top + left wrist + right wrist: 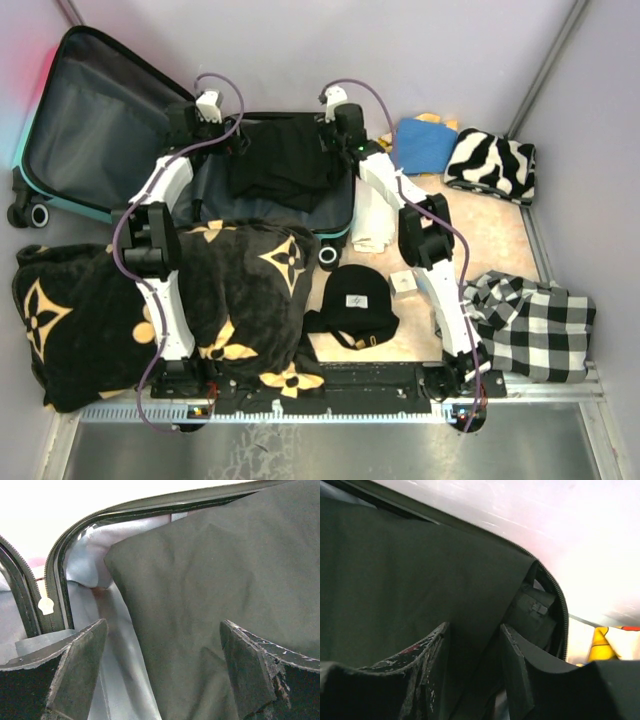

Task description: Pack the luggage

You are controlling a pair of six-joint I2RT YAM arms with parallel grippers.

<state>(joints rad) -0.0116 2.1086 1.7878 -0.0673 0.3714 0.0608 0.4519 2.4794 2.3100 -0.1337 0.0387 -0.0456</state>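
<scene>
Matt grey fabric-lined luggage (100,110)

Left white-and-black arm (168,185) and right white-and-black arm (385,185) stretched toward upper centre of overhead frame. Left black two-finger gripper (164,625) jaws wide apart; right black two-finger gripper (474,627) jaws narrower, parted.

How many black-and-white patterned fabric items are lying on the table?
2. The zebra-striped fabric lies at the far right, beside a blue cloth. The checked fabric lies at the near right corner. Others may be hidden under the blanket.
</scene>
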